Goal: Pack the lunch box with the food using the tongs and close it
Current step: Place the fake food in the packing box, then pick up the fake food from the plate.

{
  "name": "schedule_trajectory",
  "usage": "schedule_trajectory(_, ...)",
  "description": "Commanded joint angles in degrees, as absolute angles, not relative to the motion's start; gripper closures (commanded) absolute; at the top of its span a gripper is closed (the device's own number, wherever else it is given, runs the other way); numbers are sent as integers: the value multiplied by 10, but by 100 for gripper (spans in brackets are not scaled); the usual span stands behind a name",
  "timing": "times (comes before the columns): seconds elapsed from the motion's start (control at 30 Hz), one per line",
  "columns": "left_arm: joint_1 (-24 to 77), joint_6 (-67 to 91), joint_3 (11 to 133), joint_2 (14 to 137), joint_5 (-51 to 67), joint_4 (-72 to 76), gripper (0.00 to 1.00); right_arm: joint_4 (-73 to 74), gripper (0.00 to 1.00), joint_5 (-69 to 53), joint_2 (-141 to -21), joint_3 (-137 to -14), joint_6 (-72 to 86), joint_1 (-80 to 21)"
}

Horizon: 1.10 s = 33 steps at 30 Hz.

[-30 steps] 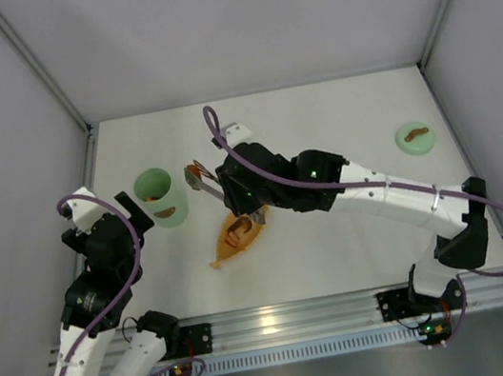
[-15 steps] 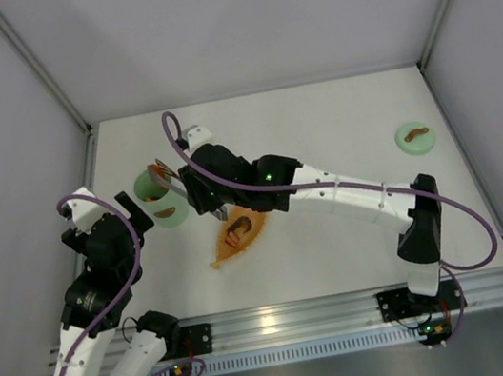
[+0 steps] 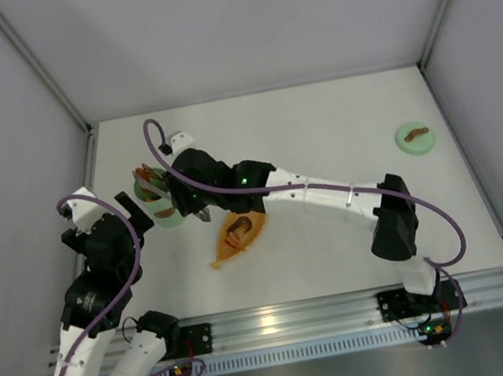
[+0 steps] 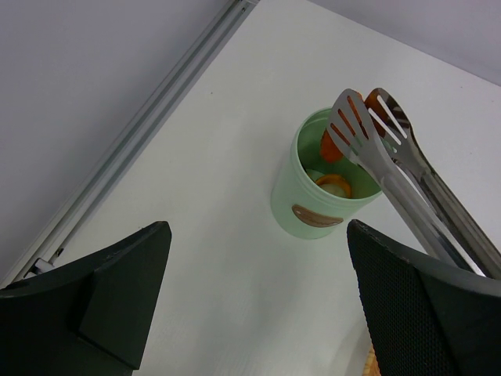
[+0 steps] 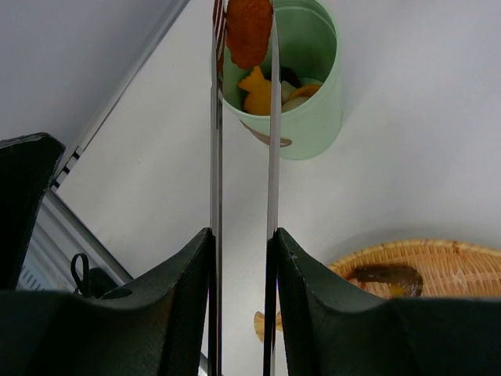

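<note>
The mint-green lunch box (image 5: 301, 117) stands open at the left of the table, with orange, white and dark food (image 5: 266, 88) inside. My right gripper (image 5: 243, 258) is shut on the silver tongs (image 5: 272, 157). The tongs' tips pinch an orange food piece (image 5: 248, 31) just over the tub's rim. In the left wrist view the tongs (image 4: 391, 168) reach in from the right over the lunch box (image 4: 313, 204). My left gripper (image 4: 258, 313) is open and holds nothing, a little short of the tub. The matching lid (image 3: 414, 137) lies far right.
An orange leaf-shaped wicker tray (image 3: 238, 236) lies just right of the tub, with a dark food piece (image 5: 383, 276) on it. The enclosure's left wall and its rail (image 4: 149, 117) run to the left of the tub. The right arm (image 3: 330, 196) stretches across the table's middle.
My right arm has swung left, carrying the tongs and the orange piece from above the tray to above the lunch box. The left arm has stayed put.
</note>
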State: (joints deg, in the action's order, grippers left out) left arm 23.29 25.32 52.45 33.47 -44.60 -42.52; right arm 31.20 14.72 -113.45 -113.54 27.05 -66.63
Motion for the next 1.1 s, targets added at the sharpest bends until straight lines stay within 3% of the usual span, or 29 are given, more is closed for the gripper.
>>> schedule_trajectory(0.0, 232, 247, 519, 327, -456, -418, 1, 265, 65, 153, -1131, -1164, 271, -656)
schedule_trajectory(0.57, 232, 246, 519, 330, -455, -417, 1, 283, 59, 166, -1094, -1122, 278, -652)
schedule_trajectory(1.07, 232, 246, 519, 334, -454, -417, 1, 344, 60, 237, -828, -934, 291, -653)
